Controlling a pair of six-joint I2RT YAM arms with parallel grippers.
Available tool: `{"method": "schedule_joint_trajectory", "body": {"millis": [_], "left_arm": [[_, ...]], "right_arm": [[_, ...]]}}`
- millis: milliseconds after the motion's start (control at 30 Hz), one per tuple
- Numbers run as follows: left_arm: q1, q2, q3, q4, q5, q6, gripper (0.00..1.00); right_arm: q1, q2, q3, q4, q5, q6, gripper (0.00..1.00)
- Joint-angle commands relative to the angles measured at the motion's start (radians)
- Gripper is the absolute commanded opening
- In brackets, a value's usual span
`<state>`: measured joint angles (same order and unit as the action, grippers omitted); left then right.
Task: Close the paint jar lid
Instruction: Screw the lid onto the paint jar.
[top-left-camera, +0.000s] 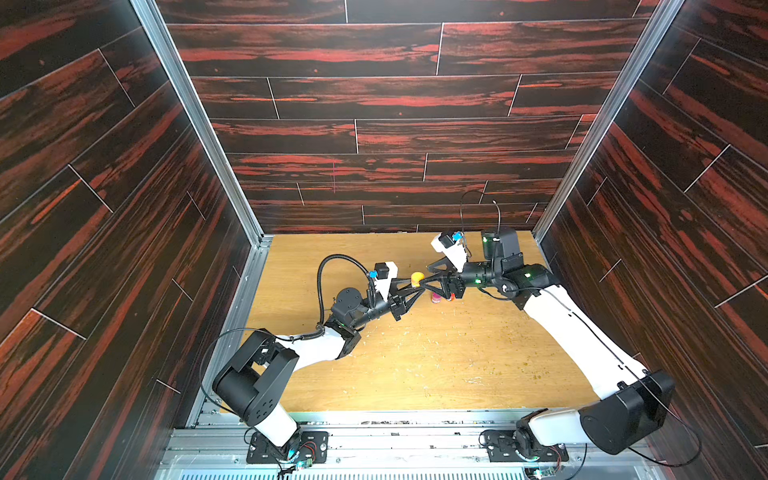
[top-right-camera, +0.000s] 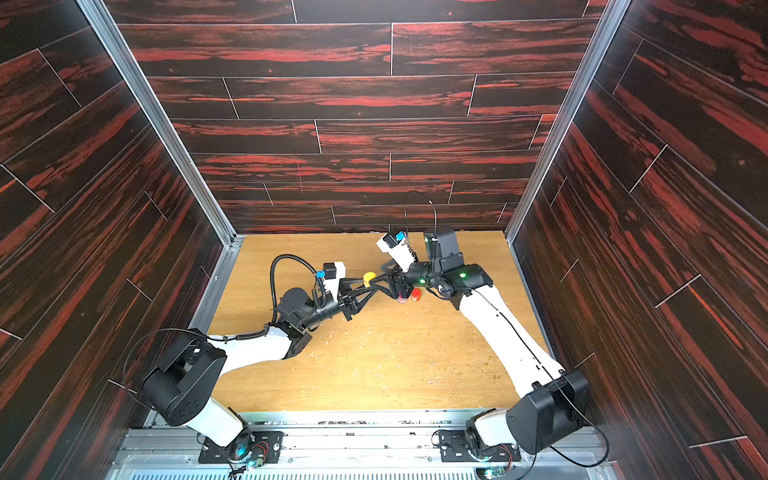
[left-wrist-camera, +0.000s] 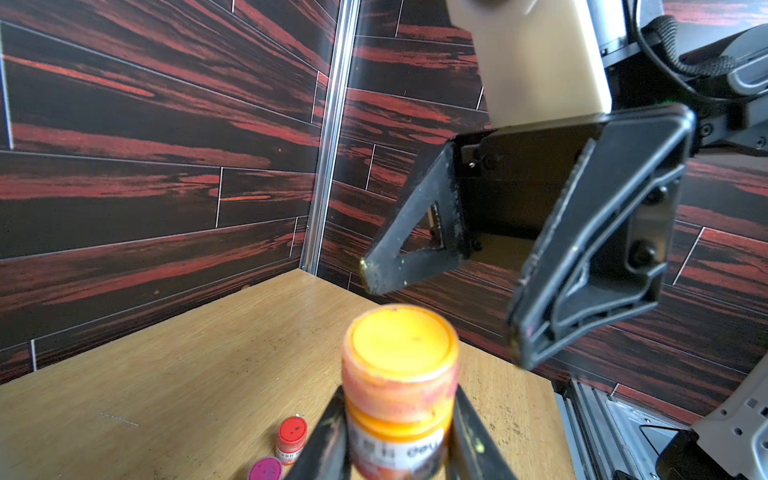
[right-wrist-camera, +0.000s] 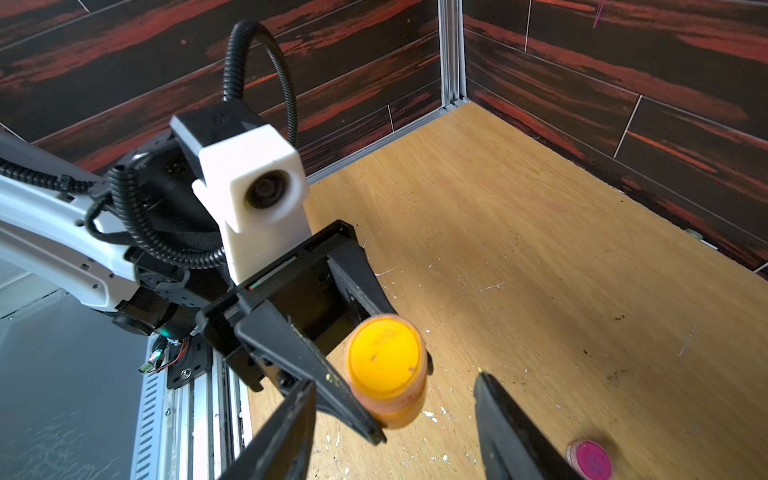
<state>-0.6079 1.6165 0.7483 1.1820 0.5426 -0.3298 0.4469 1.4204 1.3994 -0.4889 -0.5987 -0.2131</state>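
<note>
The left gripper (left-wrist-camera: 399, 399) is clamped on the body of the orange paint jar (left-wrist-camera: 399, 444), one finger on each side of the jar just below the lid (left-wrist-camera: 401, 345). The jar is upright and held clear above the wooden table (top-left-camera: 436, 365), toward the far middle of the work surface in both top views. The yellow-orange lid sits on top of the jar and covers its mouth. Whether it is fully screwed down cannot be determined. The right gripper (left-wrist-camera: 444, 320) faces the left gripper from the opposite side, at the level of the lid. Its jaws are spread apart. In the right wrist view its fingers (right-wrist-camera: 511, 428) flank the lid, with a visible gap on each side and no contact with the lid or the jar. Two smaller paint jars stand on the table below and near the grippers, close together: a red jar (left-wrist-camera: 291, 438) and a magenta jar (right-wrist-camera: 590, 459), both with lids on. The table surface carries scattered paint specks and scratch marks.
</note>
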Motion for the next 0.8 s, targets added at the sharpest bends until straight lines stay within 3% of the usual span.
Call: {"method": "schedule_joint_trajectory", "body": {"millis": [0,467,633,767], "left_arm": [[0.003,-0.001,0.029,0.033,0.022,0.009,0.25],[0.003,-0.004,0.032,0.013,0.025,0.020,0.25],[0.003,-0.003,0.034,0.010,0.023,0.025,0.25],[0.003,-0.004,0.037,0.002,0.025,0.025,0.25]], "right_arm": [[-0.002,0.015,0.024,0.021,-0.032,0.013,0.62],[0.010,0.046,0.037,0.012,-0.033,0.020,0.57],[0.013,0.052,0.040,0.009,-0.036,0.021,0.52],[0.016,0.063,0.041,0.007,-0.037,0.022,0.43]]}}
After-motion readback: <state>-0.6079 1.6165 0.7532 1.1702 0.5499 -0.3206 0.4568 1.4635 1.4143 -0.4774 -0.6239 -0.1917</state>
